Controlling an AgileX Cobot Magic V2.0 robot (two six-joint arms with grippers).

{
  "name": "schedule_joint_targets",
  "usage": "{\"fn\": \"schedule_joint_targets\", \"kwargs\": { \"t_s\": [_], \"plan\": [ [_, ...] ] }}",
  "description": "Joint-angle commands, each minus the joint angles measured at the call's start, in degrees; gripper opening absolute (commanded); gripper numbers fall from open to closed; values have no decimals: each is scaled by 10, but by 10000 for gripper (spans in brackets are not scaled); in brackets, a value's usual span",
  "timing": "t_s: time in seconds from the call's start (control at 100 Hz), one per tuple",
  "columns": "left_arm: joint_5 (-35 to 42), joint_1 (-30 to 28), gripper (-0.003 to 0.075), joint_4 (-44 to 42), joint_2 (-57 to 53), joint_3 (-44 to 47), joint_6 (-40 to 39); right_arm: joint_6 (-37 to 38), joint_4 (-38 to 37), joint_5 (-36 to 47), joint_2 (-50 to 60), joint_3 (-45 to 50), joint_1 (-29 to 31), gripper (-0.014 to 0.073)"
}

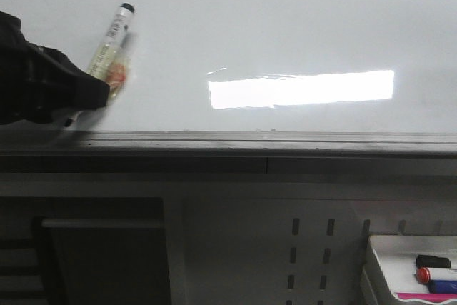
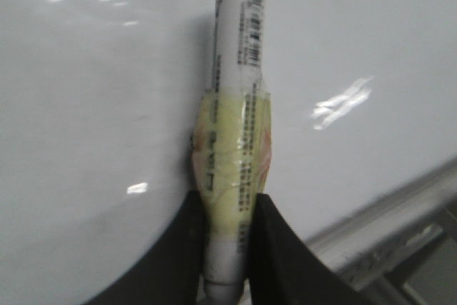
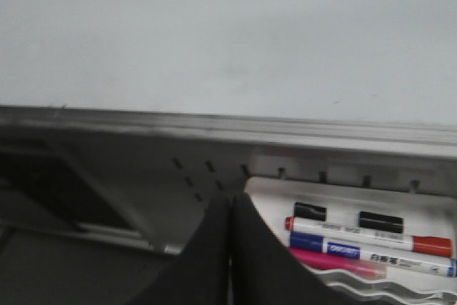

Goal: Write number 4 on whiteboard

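The whiteboard (image 1: 285, 26) fills the upper front view, glossy white, with a grey ledge (image 1: 228, 141) along its bottom. No drawn 4 shows on it. My left gripper (image 1: 96, 91) at the far left is shut on a white marker (image 1: 111, 37) wrapped in yellowish tape, its black tip pointing up and right against the board. In the left wrist view the fingers (image 2: 178, 248) clamp the taped marker (image 2: 232, 155). My right gripper (image 3: 230, 208) is shut and empty, below the ledge (image 3: 228, 130); it does not show in the front view.
A white tray (image 1: 385, 262) at the lower right holds red, blue and pink markers (image 3: 364, 237) and two black caps. A perforated grey panel (image 1: 307, 248) lies below the ledge. A bright light reflection (image 1: 300, 89) sits on the board.
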State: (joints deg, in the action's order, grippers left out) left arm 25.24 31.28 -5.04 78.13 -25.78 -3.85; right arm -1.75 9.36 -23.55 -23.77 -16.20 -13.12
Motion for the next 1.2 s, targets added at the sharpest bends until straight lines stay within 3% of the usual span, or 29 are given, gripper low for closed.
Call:
{"fn": "schedule_joint_targets", "kwargs": {
  "t_s": [0.0, 0.17, 0.3, 0.44, 1.02, 1.12, 1.19],
  "plan": [
    [39, 14, -20, -139, -35, -12, 0, -15, 2, 33, -43, -42, -55, 10],
    [49, 38, -20, -389, -71, -11, 0, -38, 2, 38, -133, -112, -198, 258],
    [87, 45, -20, -467, -88, -11, 0, -39, -22, 50, -199, -172, -292, 346],
    [130, 45, -20, -490, -103, -11, 0, -39, -46, 73, -249, -221, -344, 344],
    [138, 45, -20, -515, -121, -11, 0, -39, -53, 133, -336, -261, -381, 338],
    [138, 45, -20, -516, -121, -11, 0, -39, -53, 142, -336, -261, -381, 226],
    [137, 45, -20, -517, -121, -11, 0, -39, -53, 144, -336, -261, -381, 62]
  ]
}}
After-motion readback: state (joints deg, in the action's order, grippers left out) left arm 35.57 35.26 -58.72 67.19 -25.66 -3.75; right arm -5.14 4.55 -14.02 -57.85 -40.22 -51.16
